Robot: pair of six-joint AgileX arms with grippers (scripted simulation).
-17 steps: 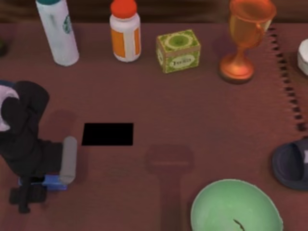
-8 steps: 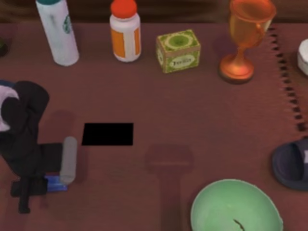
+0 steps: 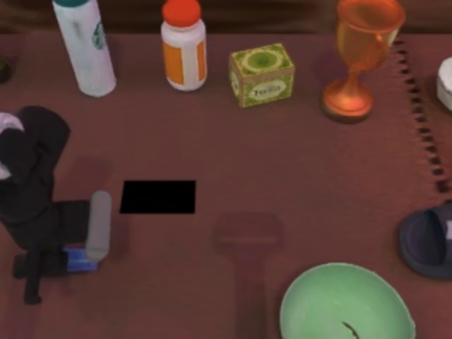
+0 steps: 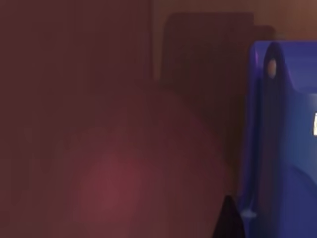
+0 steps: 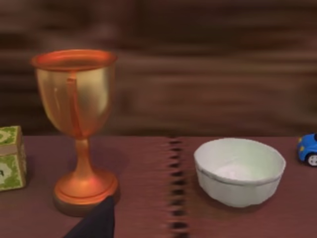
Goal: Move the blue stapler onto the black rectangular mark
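Showing one blue stapler (image 3: 80, 260) near table's left edge, under left gripper (image 3: 39, 272) | grip: cannot tell | one black rectangular mark (image 3: 158, 196) just beside, bare | right arm unseen from above

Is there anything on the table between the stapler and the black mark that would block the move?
Nothing visible. The stapler lies under the left gripper, with only bare table between it and the mark.
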